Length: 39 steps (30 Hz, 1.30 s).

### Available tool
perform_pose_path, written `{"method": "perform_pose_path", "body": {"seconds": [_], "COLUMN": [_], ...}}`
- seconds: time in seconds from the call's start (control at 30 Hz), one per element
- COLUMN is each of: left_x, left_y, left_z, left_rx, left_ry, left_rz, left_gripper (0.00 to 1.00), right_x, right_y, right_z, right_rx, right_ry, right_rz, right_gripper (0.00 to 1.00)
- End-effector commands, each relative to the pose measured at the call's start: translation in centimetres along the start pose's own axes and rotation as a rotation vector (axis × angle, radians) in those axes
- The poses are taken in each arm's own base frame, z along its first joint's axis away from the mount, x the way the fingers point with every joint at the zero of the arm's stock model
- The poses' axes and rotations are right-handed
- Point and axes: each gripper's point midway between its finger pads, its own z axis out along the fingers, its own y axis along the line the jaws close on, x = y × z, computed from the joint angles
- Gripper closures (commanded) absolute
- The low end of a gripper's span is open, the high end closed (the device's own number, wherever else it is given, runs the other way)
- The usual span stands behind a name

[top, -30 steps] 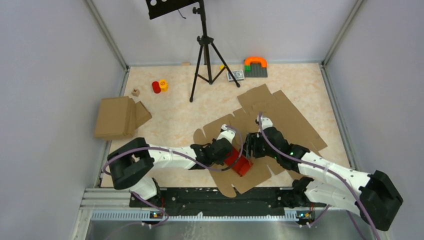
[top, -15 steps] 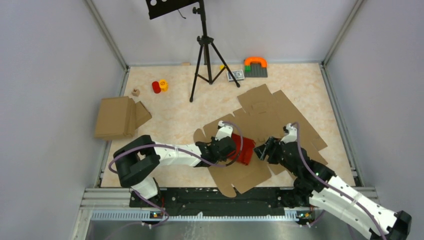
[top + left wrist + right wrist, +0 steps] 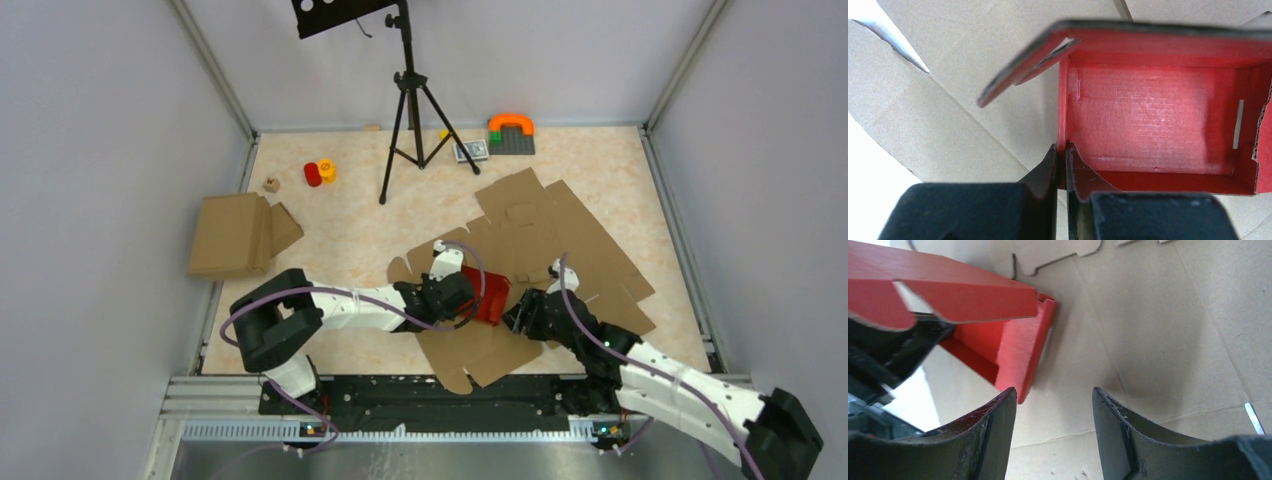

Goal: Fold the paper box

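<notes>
The paper box point(image 3: 491, 298) is bright red, partly folded into an open tray, and sits over the large flat brown cardboard cut-out point(image 3: 560, 235). My left gripper point(image 3: 468, 297) is shut on the box's left wall; the left wrist view shows the red wall point(image 3: 1063, 115) pinched between the fingers and the open inside point(image 3: 1148, 120) beyond. My right gripper point(image 3: 517, 314) is open just right of the box, holding nothing. In the right wrist view the box's corner point(image 3: 1023, 350) lies just above my left finger point(image 3: 998, 425).
A folded brown cardboard box point(image 3: 235, 235) lies at the left. A black tripod point(image 3: 412, 110) stands at the back middle. Small toys point(image 3: 320, 172) and a grey plate with an orange arch point(image 3: 511, 133) sit at the far edge.
The left gripper turned the red box but itself hardly moved. The right arm pulled back from the box, swung right, then came back close to its right side.
</notes>
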Motion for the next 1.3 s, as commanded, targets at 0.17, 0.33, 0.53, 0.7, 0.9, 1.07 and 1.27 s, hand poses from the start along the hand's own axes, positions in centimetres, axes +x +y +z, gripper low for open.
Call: {"method": "perform_pose_path", "body": {"seconds": [0.17, 0.33, 0.53, 0.7, 0.9, 1.07, 1.27], "left_x": [0.7, 0.7, 0.8, 0.8, 0.8, 0.7, 0.2], "left_y": [0.4, 0.3, 0.1, -0.2, -0.6, -0.8, -0.5], "left_z": [0.5, 0.5, 0.7, 0.8, 0.7, 0.3, -0.5], "left_rx": [-0.027, -0.025, -0.024, -0.014, 0.001, 0.007, -0.018], "left_ry": [0.034, 0.037, 0.041, 0.047, 0.054, 0.062, 0.024], "left_rz": [0.008, 0.01, 0.015, 0.013, -0.009, -0.036, -0.089], "left_gripper": [1.0, 1.0, 1.0, 1.0, 1.0, 1.0, 1.0], "right_x": [-2.7, -3.0, -2.5, -2.4, -1.4, -1.2, -1.6], "right_y": [3.6, 4.6, 4.2, 4.8, 3.1, 1.1, -0.4], "right_z": [2.5, 3.0, 3.7, 4.1, 4.9, 5.0, 4.9], "right_rx": [-0.01, -0.037, 0.008, -0.009, 0.106, 0.27, 0.486], "right_ry": [-0.029, -0.035, 0.003, 0.016, 0.087, 0.133, 0.181], "right_rz": [-0.053, -0.049, -0.058, -0.057, -0.11, -0.217, -0.381], "right_gripper": [0.52, 0.55, 0.66, 0.7, 0.69, 0.75, 0.91]}}
